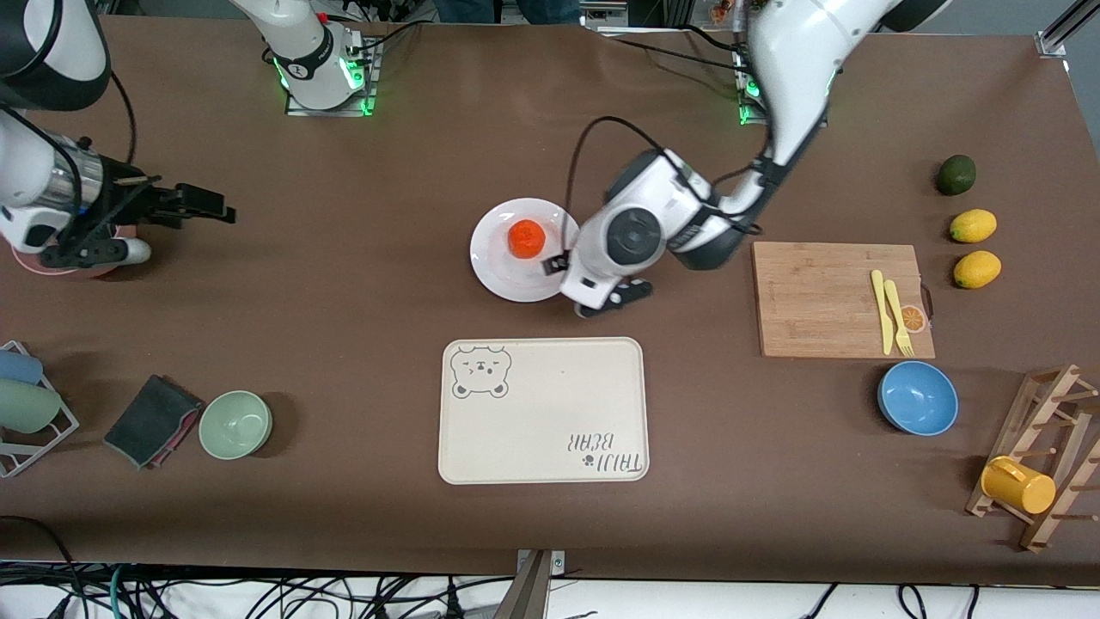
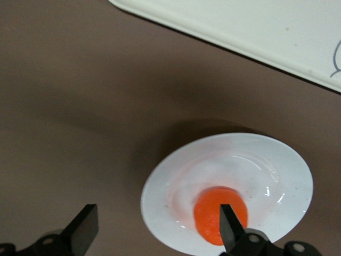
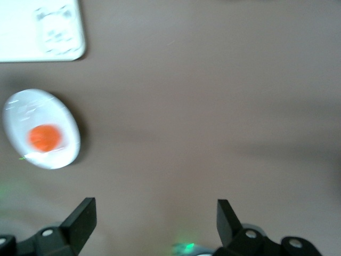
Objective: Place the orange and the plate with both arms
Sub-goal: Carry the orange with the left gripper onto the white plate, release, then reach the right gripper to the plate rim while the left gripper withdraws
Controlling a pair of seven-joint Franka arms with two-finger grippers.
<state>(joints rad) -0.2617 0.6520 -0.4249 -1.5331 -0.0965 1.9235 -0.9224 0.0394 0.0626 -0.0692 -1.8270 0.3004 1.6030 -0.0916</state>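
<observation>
The orange point(image 1: 526, 238) lies in the white plate point(image 1: 494, 275) in the middle of the table, free of any grip. My left gripper point(image 1: 593, 288) hangs low over the plate's edge on the left arm's side, open and holding nothing. In the left wrist view the orange point(image 2: 210, 213) rests on the plate point(image 2: 277, 160), one fingertip point(image 2: 230, 224) crosses in front of the fruit, and the left gripper point(image 2: 157, 229) stands wide. My right gripper point(image 1: 206, 205) waits open over the right arm's end of the table. Its wrist view shows the right gripper point(image 3: 154, 218) empty, with the plate point(image 3: 21, 112) and orange point(image 3: 45, 137) far off.
A cream bear tray point(image 1: 541, 411) lies nearer the camera than the plate. A cutting board point(image 1: 816, 301) with yellow cutlery, a blue bowl point(image 1: 918, 397), two lemons point(image 1: 973, 225), a dark green fruit point(image 1: 956, 174) and a mug rack point(image 1: 1031, 464) fill the left arm's end. A green bowl point(image 1: 235, 424) and a dark cloth point(image 1: 150, 419) sit at the right arm's end.
</observation>
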